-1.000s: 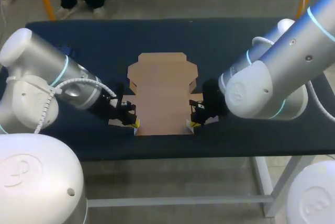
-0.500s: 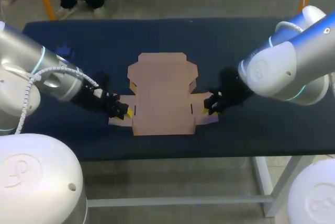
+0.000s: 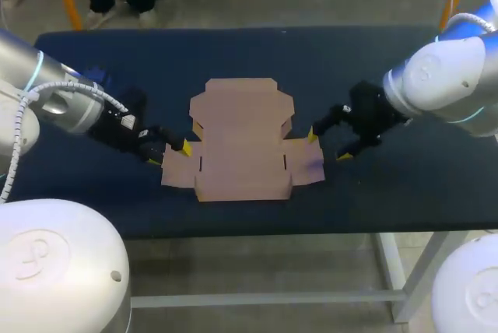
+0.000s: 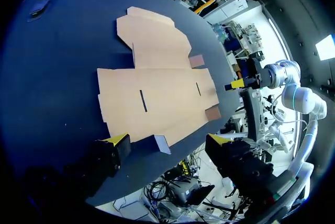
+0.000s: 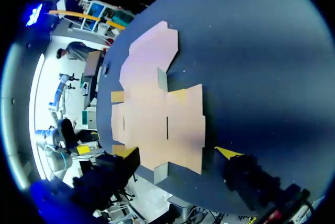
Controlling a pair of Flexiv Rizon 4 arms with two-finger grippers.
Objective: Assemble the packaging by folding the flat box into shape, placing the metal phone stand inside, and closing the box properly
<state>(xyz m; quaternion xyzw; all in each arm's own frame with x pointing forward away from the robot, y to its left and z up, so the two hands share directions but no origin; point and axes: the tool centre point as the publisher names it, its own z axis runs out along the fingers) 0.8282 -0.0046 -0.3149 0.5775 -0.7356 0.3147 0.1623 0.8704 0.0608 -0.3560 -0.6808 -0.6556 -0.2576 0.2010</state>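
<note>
The flat box (image 3: 241, 142) lies mostly unfolded; left claw (image 3: 173, 154) and right claw (image 3: 327, 146) flank it, released. Folding looks barely started; next, fold its sides up.

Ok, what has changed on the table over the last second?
Both arms drew back outward from the near corners of the flat brown cardboard box. The left gripper now sits at the box's left side flap, and the right gripper is just off its right flap. Both sets of fingers are open and hold nothing. The box stayed flat, mostly unfolded, in the same spot on the dark blue table.
</note>
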